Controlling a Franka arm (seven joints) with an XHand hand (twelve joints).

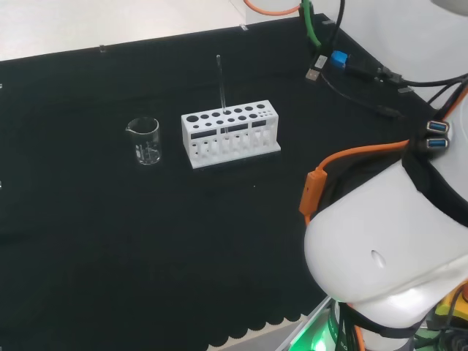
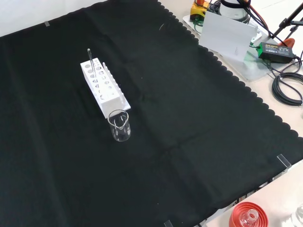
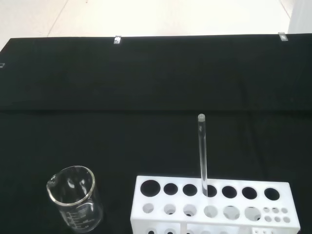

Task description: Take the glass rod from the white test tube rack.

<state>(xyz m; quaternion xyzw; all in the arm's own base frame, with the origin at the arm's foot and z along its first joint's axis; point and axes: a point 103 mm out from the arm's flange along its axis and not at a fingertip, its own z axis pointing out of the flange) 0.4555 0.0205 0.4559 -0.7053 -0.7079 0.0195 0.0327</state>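
Observation:
A white test tube rack (image 1: 230, 132) stands on the black cloth in the head view, with a clear glass rod (image 1: 220, 82) upright in one of its back-row holes. The front view has the rack (image 2: 104, 86) at the upper left of the cloth, the rod (image 2: 89, 60) rising near its far end. In the wrist view the rod (image 3: 202, 152) stands straight up from a back-row hole of the rack (image 3: 214, 204), a little way off from the camera.
A small clear glass beaker (image 1: 144, 140) stands just left of the rack in the head view, nearer the camera than the rack in the front view (image 2: 119, 125). Cables (image 1: 365, 73) lie at the cloth's far right. A red ribbed stand (image 2: 247, 216) sits off the cloth.

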